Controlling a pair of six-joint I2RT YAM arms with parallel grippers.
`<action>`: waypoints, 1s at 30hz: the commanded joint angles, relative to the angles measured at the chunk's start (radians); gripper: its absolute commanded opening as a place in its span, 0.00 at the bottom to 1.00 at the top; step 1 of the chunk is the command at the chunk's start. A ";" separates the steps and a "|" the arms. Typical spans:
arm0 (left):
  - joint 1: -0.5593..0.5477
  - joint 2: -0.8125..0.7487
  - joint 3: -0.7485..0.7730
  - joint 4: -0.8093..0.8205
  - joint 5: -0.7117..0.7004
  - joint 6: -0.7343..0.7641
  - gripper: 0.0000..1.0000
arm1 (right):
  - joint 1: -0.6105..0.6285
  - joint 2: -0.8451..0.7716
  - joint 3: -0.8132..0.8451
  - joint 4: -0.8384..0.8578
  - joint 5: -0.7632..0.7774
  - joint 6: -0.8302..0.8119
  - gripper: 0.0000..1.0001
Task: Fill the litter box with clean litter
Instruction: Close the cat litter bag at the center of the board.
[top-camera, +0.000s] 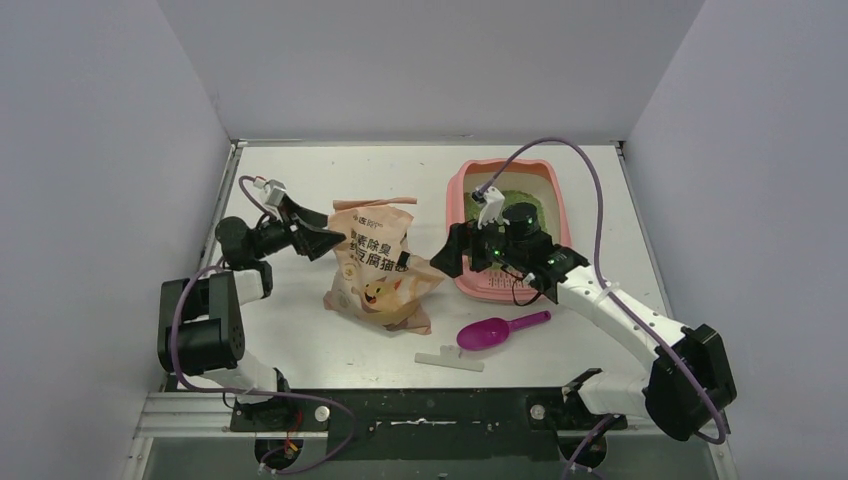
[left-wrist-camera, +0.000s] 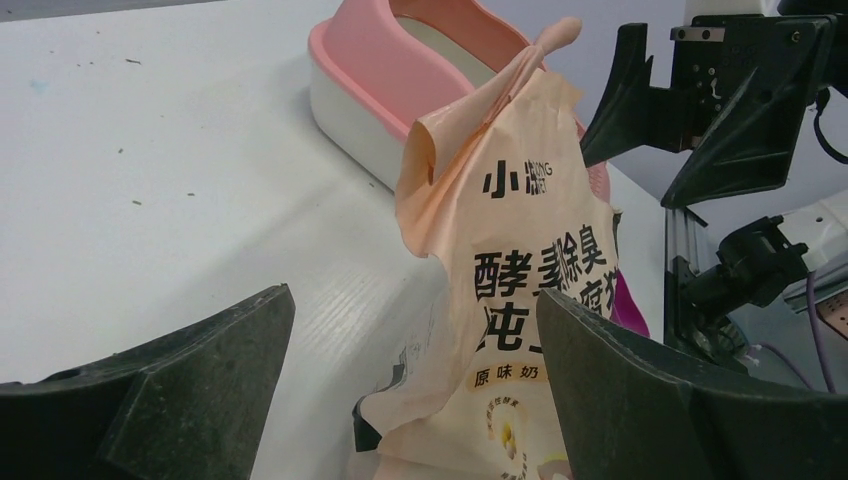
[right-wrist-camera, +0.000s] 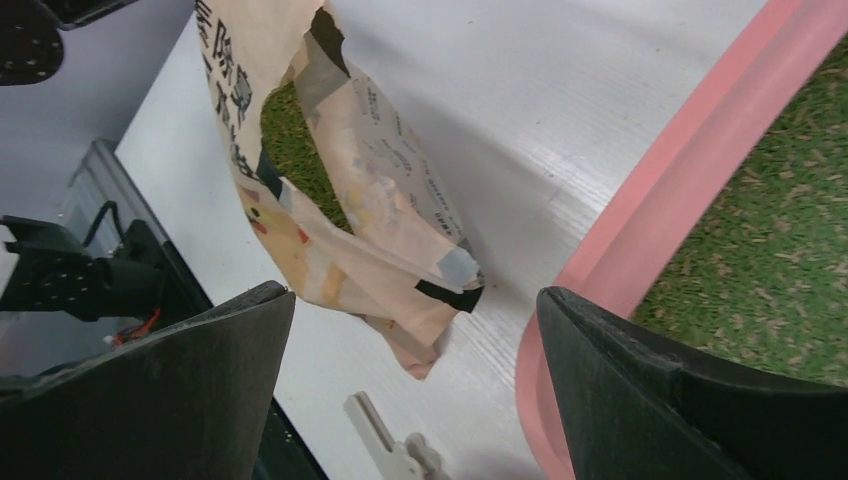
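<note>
The pink litter box sits toward the far right corner of the tabletop, a bed of green litter inside it. A torn-open peach litter bag stands at the tabletop's middle, just left of the box. The left gripper faces the bag, fingers spread wide and clamping nothing. The right gripper hangs between bag and box, its fingers likewise apart and empty. A magenta scoop lies toward the near edge.

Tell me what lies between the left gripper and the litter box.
A peach printed bag stands between the left gripper and the litter box, clearest in the top view.
</note>
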 joint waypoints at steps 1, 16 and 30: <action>-0.036 0.029 0.060 0.028 0.036 0.008 0.88 | 0.005 -0.015 -0.043 0.120 -0.089 0.143 0.97; -0.079 0.062 0.071 0.012 0.029 0.053 0.51 | 0.001 0.051 -0.182 0.459 -0.050 0.335 0.97; -0.071 -0.079 0.011 -0.094 0.065 0.123 0.00 | -0.042 0.121 -0.209 0.664 -0.212 0.341 0.17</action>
